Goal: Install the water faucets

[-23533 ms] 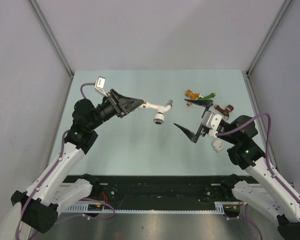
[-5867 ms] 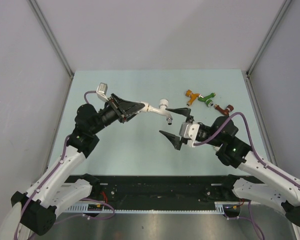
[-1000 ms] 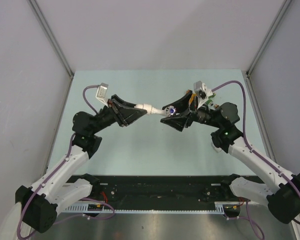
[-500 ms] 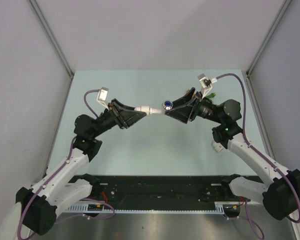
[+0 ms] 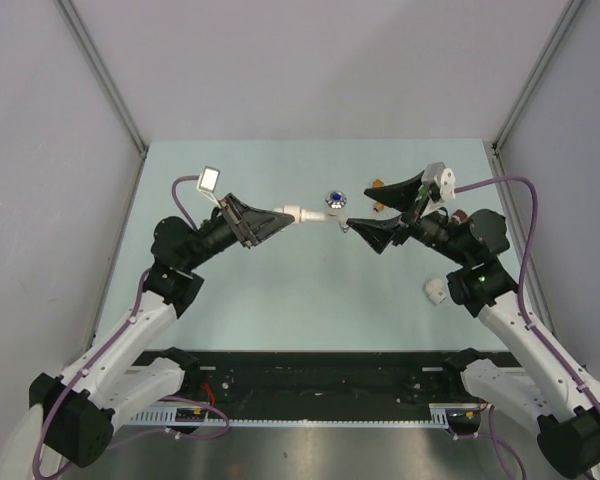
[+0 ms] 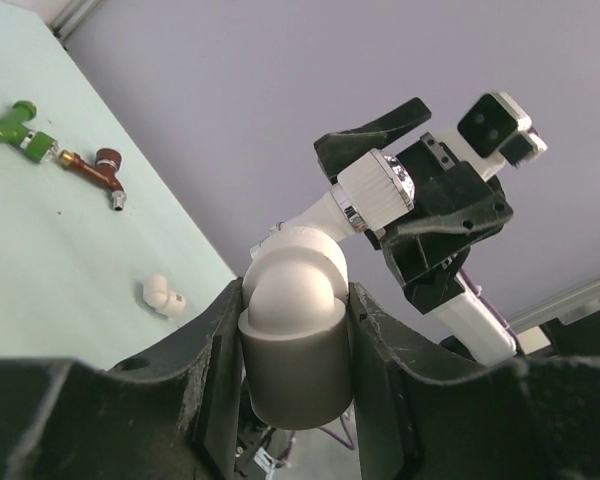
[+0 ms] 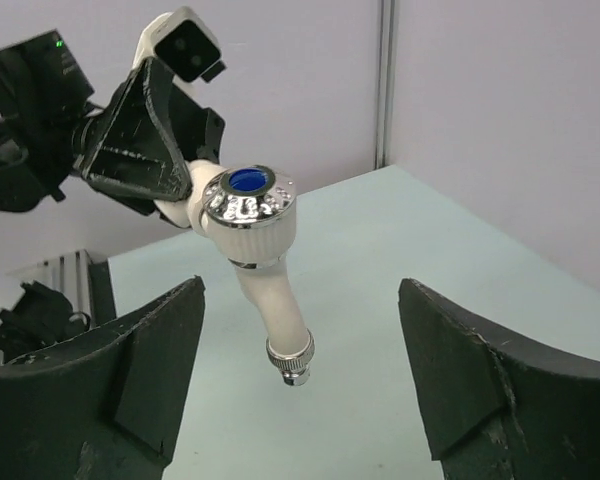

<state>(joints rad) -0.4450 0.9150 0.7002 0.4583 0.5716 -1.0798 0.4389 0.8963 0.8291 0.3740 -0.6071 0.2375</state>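
My left gripper point(image 5: 278, 213) is shut on a white elbow pipe connector point(image 6: 292, 300), held up above the table. The white faucet point(image 5: 325, 210) with its silvery knob point(image 7: 248, 195) sticks out of that connector toward the right arm. My right gripper point(image 5: 357, 207) is open, with one finger on each side of the faucet's spout point(image 7: 280, 310), and touches nothing. The orange faucet point(image 5: 377, 185) and the dark red faucet point(image 5: 460, 213) lie at the back right, partly hidden by the right arm. The left wrist view shows the green faucet point(image 6: 15, 125) and the dark red one point(image 6: 95, 170).
A loose white pipe connector point(image 5: 435, 291) lies on the table beside the right arm's forearm; it also shows in the left wrist view point(image 6: 160, 295). Grey walls stand on three sides of the pale green table point(image 5: 280, 290).
My right gripper has let go of the faucet's knob, opened wide and drawn back to the right. The left gripper still holds the connector with the faucet on it.
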